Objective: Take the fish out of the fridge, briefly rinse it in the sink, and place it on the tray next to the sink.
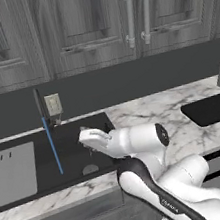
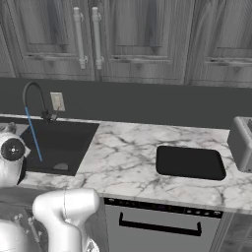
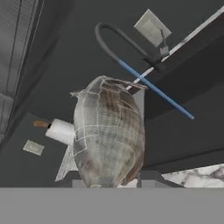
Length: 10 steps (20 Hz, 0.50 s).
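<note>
**Fish held over the sink during the rinse step**

The end effector (image 3: 109,183) is closed on the fish (image 3: 108,131), which fills the middle of the hand view, scaled body upward, with the finger tips hidden under its lower end. In the left base view the arm reaches left over the right edge of the sink (image 1: 66,139), so the fish hangs over the basin rather than the marble bench (image 2: 128,147). This placement appears chosen to keep runoff inside the basin. A thin blue water stream (image 1: 52,144) falls from the curved black faucet (image 2: 34,96) toward the round drain (image 1: 90,169). In the hand view the stream passes beyond the fish and apart from it, so whether water reaches the fish cannot be told. The black tray (image 2: 191,163) lies flat on the bench to the right of the sink, well apart from it, with the silver toaster (image 2: 242,142) just beyond. Judged from this layout, rinsing is under way and transfer to the tray remains.
</note>
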{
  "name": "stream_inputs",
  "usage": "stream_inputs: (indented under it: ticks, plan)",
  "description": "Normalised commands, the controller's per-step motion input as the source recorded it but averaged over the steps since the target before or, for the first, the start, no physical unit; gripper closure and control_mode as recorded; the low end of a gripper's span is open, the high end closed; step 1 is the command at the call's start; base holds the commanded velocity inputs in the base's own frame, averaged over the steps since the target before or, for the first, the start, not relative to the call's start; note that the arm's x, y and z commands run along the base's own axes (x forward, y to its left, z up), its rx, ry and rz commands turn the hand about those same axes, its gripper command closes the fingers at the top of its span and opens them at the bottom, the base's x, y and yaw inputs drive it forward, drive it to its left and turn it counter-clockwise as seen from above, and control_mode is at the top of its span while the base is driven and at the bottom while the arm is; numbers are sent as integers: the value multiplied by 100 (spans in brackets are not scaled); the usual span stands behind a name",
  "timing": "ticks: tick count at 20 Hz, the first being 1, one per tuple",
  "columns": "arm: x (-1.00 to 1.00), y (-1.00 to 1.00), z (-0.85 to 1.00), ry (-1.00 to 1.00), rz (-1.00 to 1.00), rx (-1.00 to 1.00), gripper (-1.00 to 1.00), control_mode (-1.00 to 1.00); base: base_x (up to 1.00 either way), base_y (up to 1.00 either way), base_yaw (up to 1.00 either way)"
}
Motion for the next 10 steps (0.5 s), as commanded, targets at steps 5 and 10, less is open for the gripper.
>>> stream_inputs:
  ticks: [5, 10]
  plan:
    - [-28, -39, 78, 43, -44, -28, 100, -100, 0, 0, 0]
    - [-5, -53, 45, 67, -45, -26, 100, -100, 0, 0, 0]
